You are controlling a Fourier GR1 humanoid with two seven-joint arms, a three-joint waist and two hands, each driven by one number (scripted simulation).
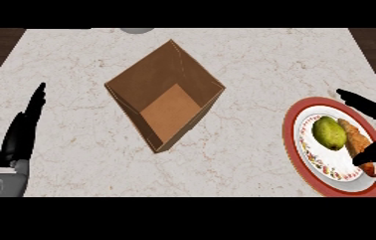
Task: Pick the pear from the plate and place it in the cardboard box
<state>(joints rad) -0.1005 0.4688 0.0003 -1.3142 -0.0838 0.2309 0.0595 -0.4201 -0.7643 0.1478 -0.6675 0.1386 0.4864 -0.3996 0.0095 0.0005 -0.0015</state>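
Note:
A green pear [329, 132] lies on a red-rimmed white plate [292, 134] at the counter's right edge, beside an orange-brown food item [358, 138]. My right hand [358, 101] enters from the right edge with straight fingers above the plate's far side, and its thumb [365, 158] shows near the plate's lower right; the pear sits between them, untouched. An open cardboard box [166, 95] stands turned like a diamond in the middle of the counter, nothing inside. My left hand [22, 129] rests open at the left edge, fingers up.
The marble counter [242, 60] spreads around the box. A grey round object [137, 30] peeks in at the far edge, behind the box. Dark wood shows at both far corners.

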